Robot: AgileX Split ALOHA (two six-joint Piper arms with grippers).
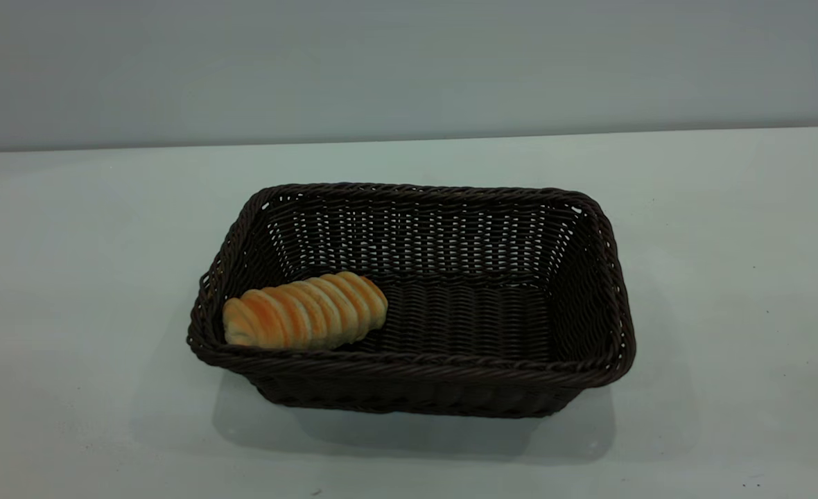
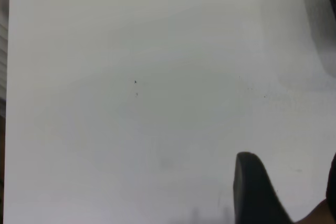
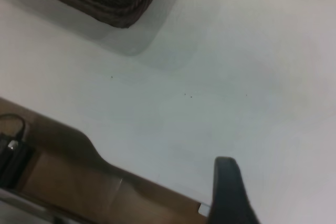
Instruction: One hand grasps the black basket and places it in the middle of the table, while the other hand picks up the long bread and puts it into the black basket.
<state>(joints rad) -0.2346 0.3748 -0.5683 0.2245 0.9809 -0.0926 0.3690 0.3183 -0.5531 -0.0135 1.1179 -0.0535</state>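
The long bread [image 1: 305, 310] lies inside the black basket [image 1: 416, 194] at its left end, long axis slanting, mid-desk [image 1: 69, 242]. Both grippers hang over bare desk (left part open, right open); the right sees the basket's corner.

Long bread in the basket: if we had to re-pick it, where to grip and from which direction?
Grip the long bread across its narrow middle, coming straight down from above. It lies flat in the black basket, close to the front-left walls, so side approaches look blocked; jaws should probably straddle its long axis.
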